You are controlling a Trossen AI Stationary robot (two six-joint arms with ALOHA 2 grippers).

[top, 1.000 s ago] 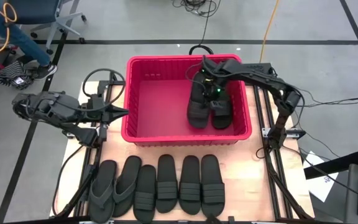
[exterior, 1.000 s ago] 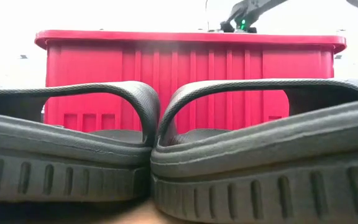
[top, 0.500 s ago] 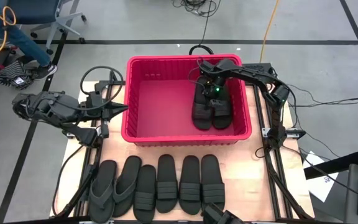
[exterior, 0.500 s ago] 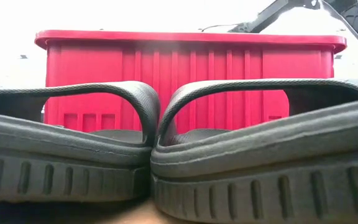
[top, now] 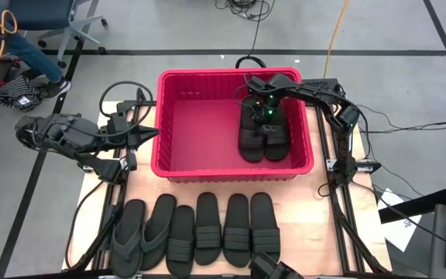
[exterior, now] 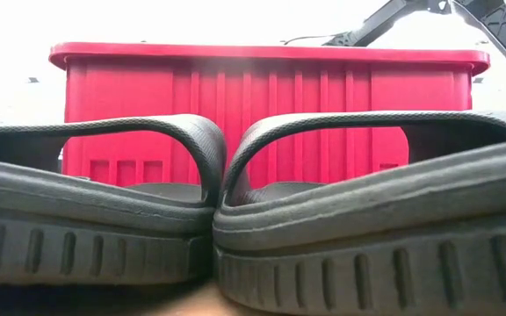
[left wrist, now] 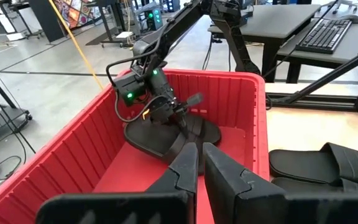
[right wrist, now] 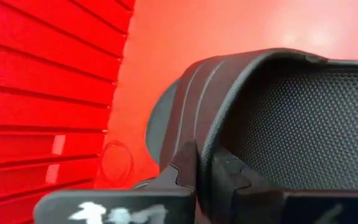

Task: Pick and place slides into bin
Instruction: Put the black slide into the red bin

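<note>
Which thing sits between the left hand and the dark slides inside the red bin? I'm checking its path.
In the high view, the red plastic bin's left wall and bare floor separate the left hand from the dark rubber slides.

High view: overhead, at a slant down on the table (top: 99, 186). Low view: table height, pressed against two slides (exterior: 95, 219), red bin (exterior: 271, 105) behind. Left wrist view: looks across the bin (left wrist: 55, 162) toward the right arm. Right wrist view: very close on one slide (right wrist: 278, 118) inside the bin. All share the bin.
</note>
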